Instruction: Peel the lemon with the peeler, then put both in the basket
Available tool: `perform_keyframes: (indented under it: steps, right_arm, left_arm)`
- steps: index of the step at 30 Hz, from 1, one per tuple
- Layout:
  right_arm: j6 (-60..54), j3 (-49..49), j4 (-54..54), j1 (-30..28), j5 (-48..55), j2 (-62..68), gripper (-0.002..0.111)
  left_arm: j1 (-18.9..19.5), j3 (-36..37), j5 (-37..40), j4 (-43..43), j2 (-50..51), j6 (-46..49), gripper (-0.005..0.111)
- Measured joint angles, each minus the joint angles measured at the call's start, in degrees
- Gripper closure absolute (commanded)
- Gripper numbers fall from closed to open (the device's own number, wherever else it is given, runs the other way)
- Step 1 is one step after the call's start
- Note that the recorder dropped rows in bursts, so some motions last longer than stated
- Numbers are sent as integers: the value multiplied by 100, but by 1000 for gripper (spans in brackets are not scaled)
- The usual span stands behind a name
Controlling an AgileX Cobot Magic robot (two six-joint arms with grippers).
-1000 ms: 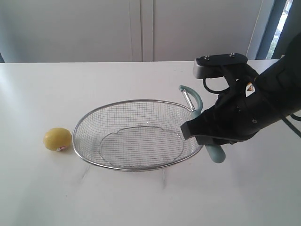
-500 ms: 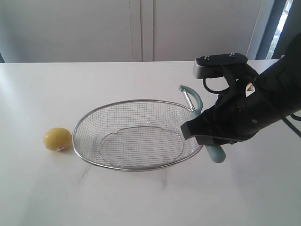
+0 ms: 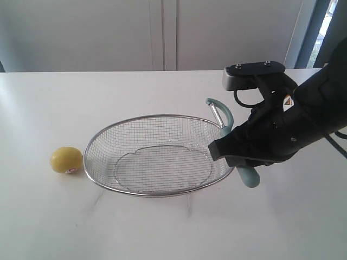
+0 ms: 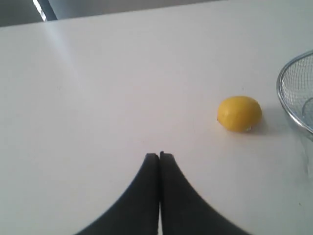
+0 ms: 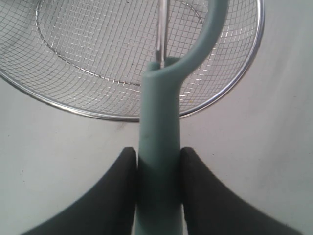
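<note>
The yellow lemon lies on the white table just left of the basket, sticker low on its side. My right gripper is shut on the teal peeler's thick handle at the basket's right rim. The peeler's loop head and thin blade point up beyond the rim. My left gripper is shut on nothing, hovering over bare table apart from the lemon; it is out of the exterior view.
The white table spreads around the basket. White cabinet panels stand behind its far edge. My right arm covers the table's right side.
</note>
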Motion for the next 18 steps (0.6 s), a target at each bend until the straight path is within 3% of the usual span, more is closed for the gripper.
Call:
perform_keyframes:
  steps: [8,18]
  right_arm:
    - [-52,0,0,0,0,0,108]
    - [-57,0,0,0,0,0,108]
  left_arm:
    - [0,-758,876,0,1321,366,107]
    - [0,-1260,1126,0,2881,425,107]
